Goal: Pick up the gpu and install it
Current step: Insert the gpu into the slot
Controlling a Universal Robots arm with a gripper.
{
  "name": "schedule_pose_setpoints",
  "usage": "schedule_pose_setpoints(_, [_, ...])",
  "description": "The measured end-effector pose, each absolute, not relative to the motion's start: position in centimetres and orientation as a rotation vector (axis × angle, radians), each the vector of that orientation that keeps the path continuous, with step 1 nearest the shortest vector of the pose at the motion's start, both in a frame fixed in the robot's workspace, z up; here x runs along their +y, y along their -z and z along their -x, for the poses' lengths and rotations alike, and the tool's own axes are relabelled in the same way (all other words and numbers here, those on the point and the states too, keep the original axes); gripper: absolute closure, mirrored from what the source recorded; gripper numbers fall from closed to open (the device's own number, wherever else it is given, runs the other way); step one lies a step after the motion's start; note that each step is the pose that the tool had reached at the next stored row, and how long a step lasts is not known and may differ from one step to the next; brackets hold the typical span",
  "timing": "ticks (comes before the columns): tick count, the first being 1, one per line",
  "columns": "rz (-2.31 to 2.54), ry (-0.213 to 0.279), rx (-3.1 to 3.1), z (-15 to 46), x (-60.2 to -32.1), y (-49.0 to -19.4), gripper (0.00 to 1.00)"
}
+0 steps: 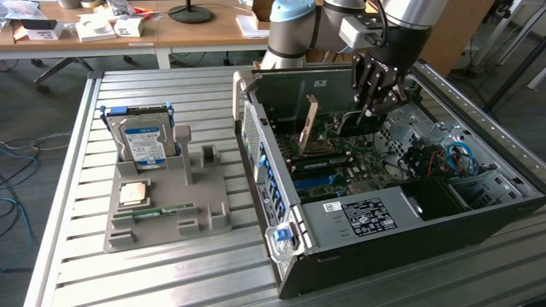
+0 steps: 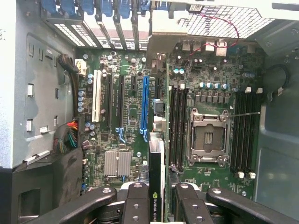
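Your arm, top to tool.
You see a silver-grey metal arm (image 1: 413, 9) with a pale blue round joint cap (image 1: 290, 9), a whitish wrist box (image 1: 358, 29), and a black jointed gripper (image 1: 373, 114); its linkage fingers (image 2: 135, 205) carry round screws.

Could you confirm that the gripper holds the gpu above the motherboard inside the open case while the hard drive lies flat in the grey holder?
Not quite: the exterior view shows the hard drive standing upright in the grey holder, not flat. The gripper does hold the gpu above the motherboard inside the open case.
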State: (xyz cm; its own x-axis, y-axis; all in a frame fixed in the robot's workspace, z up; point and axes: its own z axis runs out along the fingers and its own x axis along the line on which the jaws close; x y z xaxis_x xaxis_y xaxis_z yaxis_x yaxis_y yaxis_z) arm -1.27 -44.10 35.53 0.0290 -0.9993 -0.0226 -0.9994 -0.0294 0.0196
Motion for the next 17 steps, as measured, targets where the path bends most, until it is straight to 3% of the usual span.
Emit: schedule_pose_setpoints(17, [2.252, -0.047, 2.187, 1.5, -44.1, -34.94, 0.74])
